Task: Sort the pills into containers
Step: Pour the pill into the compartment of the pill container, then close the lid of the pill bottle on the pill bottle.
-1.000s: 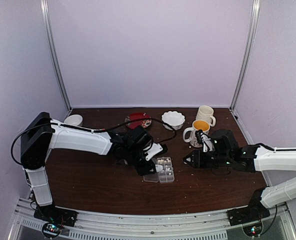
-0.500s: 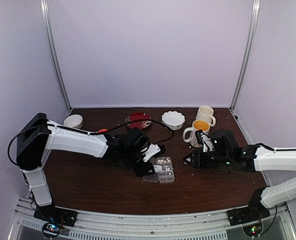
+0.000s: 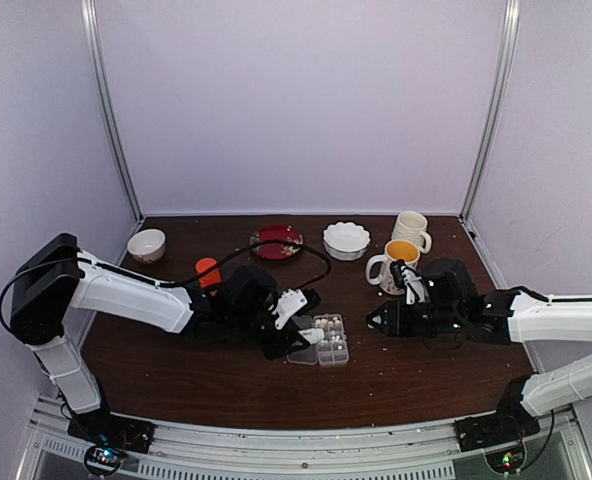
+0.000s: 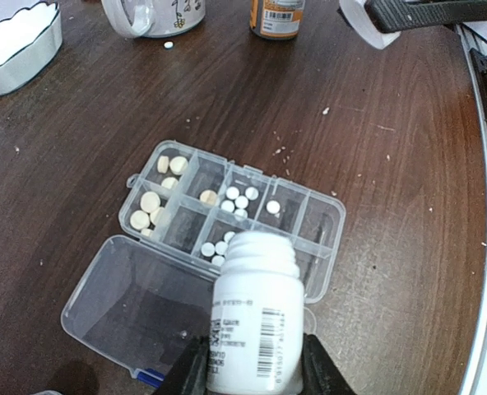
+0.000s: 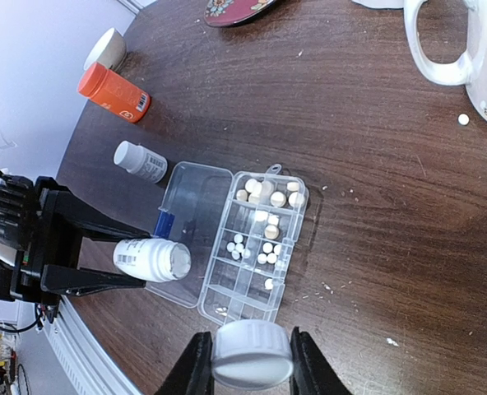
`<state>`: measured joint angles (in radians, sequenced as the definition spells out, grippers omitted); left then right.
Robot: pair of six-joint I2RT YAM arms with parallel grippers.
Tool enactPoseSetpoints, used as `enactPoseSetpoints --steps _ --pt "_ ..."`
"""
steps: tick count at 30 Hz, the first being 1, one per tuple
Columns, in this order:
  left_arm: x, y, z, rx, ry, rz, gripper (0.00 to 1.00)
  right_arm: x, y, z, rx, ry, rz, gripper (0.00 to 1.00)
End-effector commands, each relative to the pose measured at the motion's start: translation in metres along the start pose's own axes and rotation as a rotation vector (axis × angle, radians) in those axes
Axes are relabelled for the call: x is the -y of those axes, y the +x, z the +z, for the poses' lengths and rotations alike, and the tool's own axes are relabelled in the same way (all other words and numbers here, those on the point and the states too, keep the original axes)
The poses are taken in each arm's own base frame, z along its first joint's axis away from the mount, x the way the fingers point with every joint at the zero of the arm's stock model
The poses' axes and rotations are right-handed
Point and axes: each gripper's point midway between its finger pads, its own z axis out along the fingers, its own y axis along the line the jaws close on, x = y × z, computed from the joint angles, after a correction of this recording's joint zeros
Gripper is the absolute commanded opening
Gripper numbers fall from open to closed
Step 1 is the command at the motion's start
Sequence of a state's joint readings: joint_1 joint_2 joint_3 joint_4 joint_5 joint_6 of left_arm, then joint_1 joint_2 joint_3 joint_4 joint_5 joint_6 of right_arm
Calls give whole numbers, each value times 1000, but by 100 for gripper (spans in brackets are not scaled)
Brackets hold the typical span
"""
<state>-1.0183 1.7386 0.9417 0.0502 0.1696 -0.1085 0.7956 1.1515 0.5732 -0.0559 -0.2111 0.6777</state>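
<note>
The clear pill box (image 4: pixel 319 224) lies open on the brown table, its lid (image 4: pixel 136 304) folded flat beside it. Small white pills (image 4: pixel 241 201) fill middle containers and larger cream pills (image 4: pixel 150 202) sit in the end ones. My left gripper (image 4: pixel 252 374) is shut on an uncapped white bottle (image 4: pixel 256 321), held tilted over the lid with its mouth toward the containers. In the right wrist view that bottle (image 5: pixel 151 259) hangs left of the pill box (image 5: pixel 239 288). My right gripper (image 5: pixel 248 362) is shut on the bottle's white cap (image 5: pixel 252 354), just off the box's right side.
An orange bottle (image 5: pixel 113 92) and a second small white bottle (image 5: pixel 141 161) lie left of the box. Two mugs (image 3: pixel 396 262) (image 3: pixel 410 230), a scalloped white bowl (image 3: pixel 346 239), a red plate (image 3: pixel 277 241) and a small bowl (image 3: pixel 147 244) stand along the back. One loose pill (image 5: pixel 463 119) lies by a mug.
My left arm's shoulder and elbow have swung left and lower, uncovering the orange bottle, while its gripper stays by the box with the white bottle. The right arm has not moved.
</note>
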Motion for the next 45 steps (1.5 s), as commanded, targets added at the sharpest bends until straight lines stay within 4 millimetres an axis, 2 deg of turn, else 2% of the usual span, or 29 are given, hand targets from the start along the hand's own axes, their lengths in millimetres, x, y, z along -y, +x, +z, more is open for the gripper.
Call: enactPoseSetpoints --steps 1,7,11,14,19,23,28,31,36,40,43,45 --pt "12 -38 -15 206 52 16 0 -9 -11 -4 26 -31 -6 0" --pt "15 -38 -36 298 46 20 0 -12 -14 -6 34 -40 -10 0" --pt "18 -40 -60 387 40 28 0 -19 -17 -7 37 -63 -21 0" --pt "21 -44 -76 457 47 32 0 -41 -19 -11 24 -162 -58 0" --pt "30 -56 -103 605 87 52 0 -89 -29 -26 18 -344 -175 0" --pt "45 -72 -129 733 147 119 0 -120 -27 -36 -20 -428 -279 0" --pt "52 -92 -162 854 173 177 0 -154 -26 -51 -46 -539 -358 0" --pt "58 -103 -187 949 182 210 0 -170 -32 -61 -37 -572 -396 0" --pt "60 -122 -236 1096 164 253 0 -178 -43 -71 -7 -575 -415 0" --pt "73 -128 -271 1200 215 307 0 -187 -46 -81 7 -617 -423 0" --pt "82 -128 -283 1237 271 319 0 -197 -45 -93 22 -665 -441 0" --pt "84 -127 -278 1225 295 313 0 -205 -45 -102 39 -696 -460 0"
